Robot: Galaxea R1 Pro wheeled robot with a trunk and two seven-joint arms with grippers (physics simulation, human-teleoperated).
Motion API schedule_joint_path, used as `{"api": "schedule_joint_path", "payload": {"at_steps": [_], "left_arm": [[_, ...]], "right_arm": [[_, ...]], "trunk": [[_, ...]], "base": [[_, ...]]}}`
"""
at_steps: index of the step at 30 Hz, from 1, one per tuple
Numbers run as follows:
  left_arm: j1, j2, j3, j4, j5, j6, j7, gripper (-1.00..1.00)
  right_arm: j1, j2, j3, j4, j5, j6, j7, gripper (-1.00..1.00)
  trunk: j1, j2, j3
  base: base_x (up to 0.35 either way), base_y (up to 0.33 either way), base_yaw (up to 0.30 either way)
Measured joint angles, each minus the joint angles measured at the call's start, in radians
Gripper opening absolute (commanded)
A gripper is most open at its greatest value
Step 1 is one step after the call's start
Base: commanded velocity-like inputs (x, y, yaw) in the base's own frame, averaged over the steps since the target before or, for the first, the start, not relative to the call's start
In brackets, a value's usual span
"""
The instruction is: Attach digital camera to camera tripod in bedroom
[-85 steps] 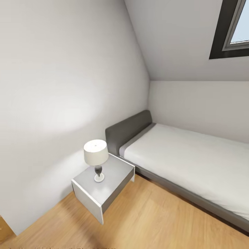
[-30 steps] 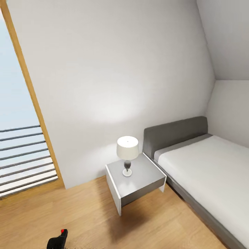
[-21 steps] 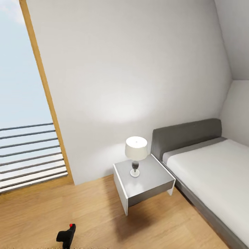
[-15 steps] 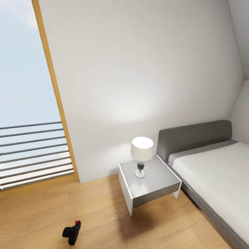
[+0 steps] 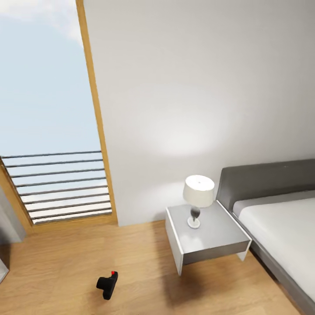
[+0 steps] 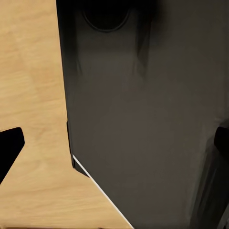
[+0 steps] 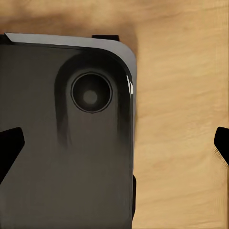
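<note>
The small black digital camera with a red button [image 5: 107, 285] lies on the light wood floor [image 5: 65, 267] at lower left, well apart from the white nightstand [image 5: 210, 243]. In the wrist views, the left gripper [image 6: 114, 145] and right gripper [image 7: 114, 145] each have fingers spread apart, holding nothing, over the robot's dark base.

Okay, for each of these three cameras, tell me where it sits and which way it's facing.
Head view: on the robot's head, facing the digital camera, nightstand and bed.
Left wrist view: by the left hand, looking down at the dark robot base.
Right wrist view: by the right hand, same.
All three show the wood floor.
</note>
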Motion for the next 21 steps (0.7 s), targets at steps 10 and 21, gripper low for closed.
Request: {"api": "schedule_joint_path", "payload": {"at_steps": [10, 21], "left_arm": [[0.0, 0.0, 0.0, 0.0, 0.0, 0.003, 0.0, 1.0], [0.0, 0.0, 0.0, 0.0, 0.0, 0.003, 0.0, 1.0]], "right_arm": [[0.0, 0.0, 0.0, 0.0, 0.0, 0.0, 0.0, 1.0], [0.0, 0.0, 0.0, 0.0, 0.0, 0.0, 0.0, 1.0]], "trunk": [[0.0, 0.0, 0.0], [0.0, 0.0, 0.0]], "base": [[0.211, -0.173, 0.285], [0.175, -0.142, 0.285]]}}
